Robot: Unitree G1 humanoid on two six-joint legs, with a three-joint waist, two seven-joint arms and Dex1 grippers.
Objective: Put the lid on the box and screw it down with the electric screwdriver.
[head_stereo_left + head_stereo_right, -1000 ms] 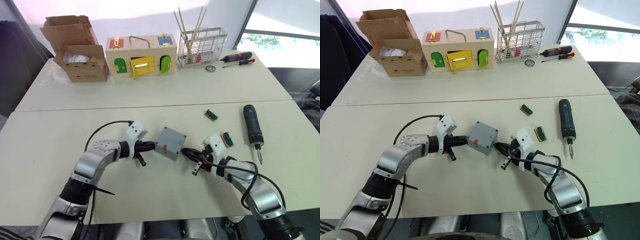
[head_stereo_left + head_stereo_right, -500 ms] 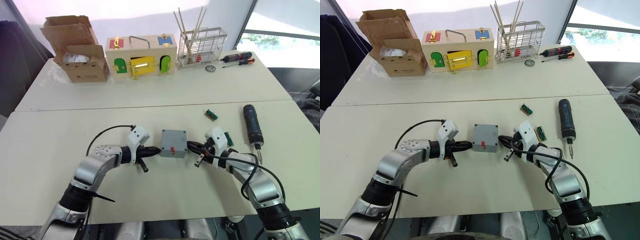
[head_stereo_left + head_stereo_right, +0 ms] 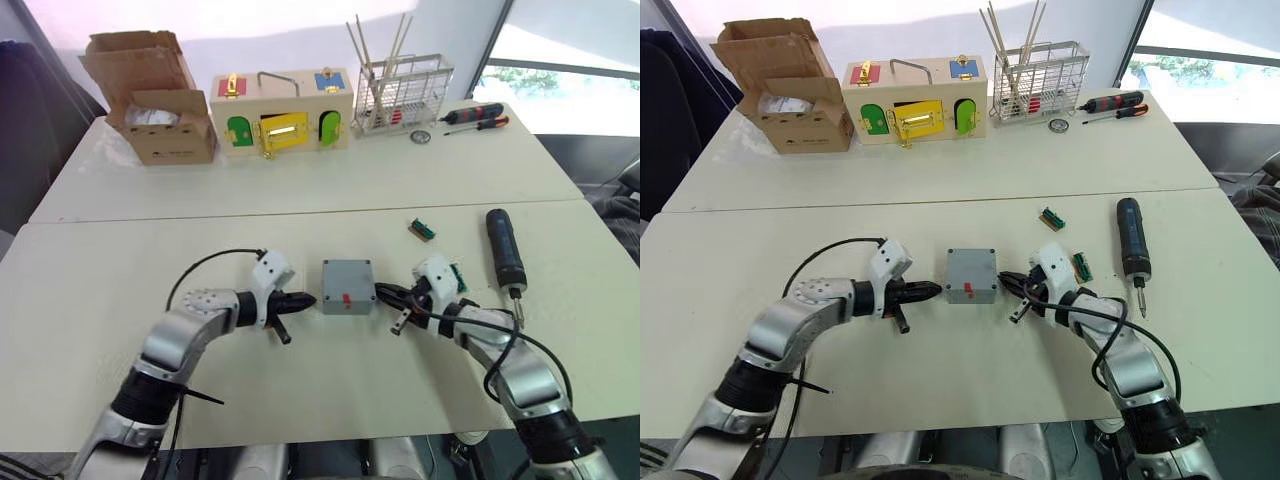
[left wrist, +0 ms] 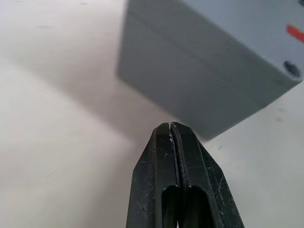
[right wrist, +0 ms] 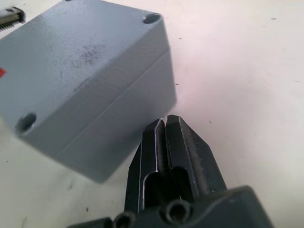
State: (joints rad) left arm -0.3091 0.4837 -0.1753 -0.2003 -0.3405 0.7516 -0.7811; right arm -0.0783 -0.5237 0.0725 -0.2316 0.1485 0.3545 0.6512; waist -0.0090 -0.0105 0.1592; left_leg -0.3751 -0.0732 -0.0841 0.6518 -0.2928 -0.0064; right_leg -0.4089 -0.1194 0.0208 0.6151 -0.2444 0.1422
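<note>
Box (image 3: 347, 287) sat mid-desk (image 3: 300, 400) with lid (image 5: 71, 52) already on top, seam visible along its side. Left tool (image 3: 306, 299) lay at the box's 9 o'clock, fingers pressed fully together, gripping nothing, tip just short of the wall. Right tool (image 3: 383, 293) lay at its 3 o'clock, likewise closed and empty, just beside the box. Electric screwdriver (image 3: 505, 251) lay flat further out at 3 o'clock, well apart, untouched.

Two white tables (image 3: 300, 190) pushed tog., bright window (image 3: 560, 50) behind.
</note>
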